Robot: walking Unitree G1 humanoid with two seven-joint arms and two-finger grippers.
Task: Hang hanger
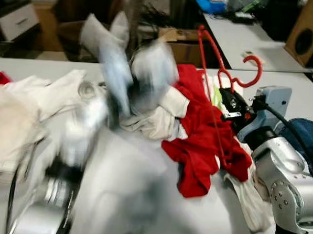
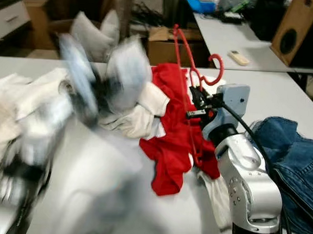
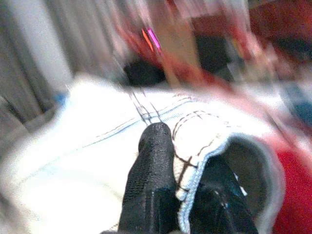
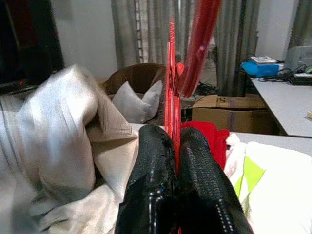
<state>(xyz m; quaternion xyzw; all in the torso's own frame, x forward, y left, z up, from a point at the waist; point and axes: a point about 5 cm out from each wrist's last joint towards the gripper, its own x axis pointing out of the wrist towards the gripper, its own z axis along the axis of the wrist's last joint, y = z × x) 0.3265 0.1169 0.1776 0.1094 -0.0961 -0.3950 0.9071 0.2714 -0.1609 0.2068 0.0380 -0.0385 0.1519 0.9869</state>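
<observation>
A red plastic hanger stands upright over the table, hook to the right. My right gripper is shut on it near its neck; in the right wrist view the two black fingers pinch the red bar. Under it lies a red garment. My left arm is blurred with motion at the left; its gripper is shut on the edge of a white cloth with blue trim, lifted above the pile of white clothes.
White and cream clothes cover the left of the white table. Blue jeans lie at the right. A second table, a cardboard box, a brown chair with cushions and a speaker stand behind.
</observation>
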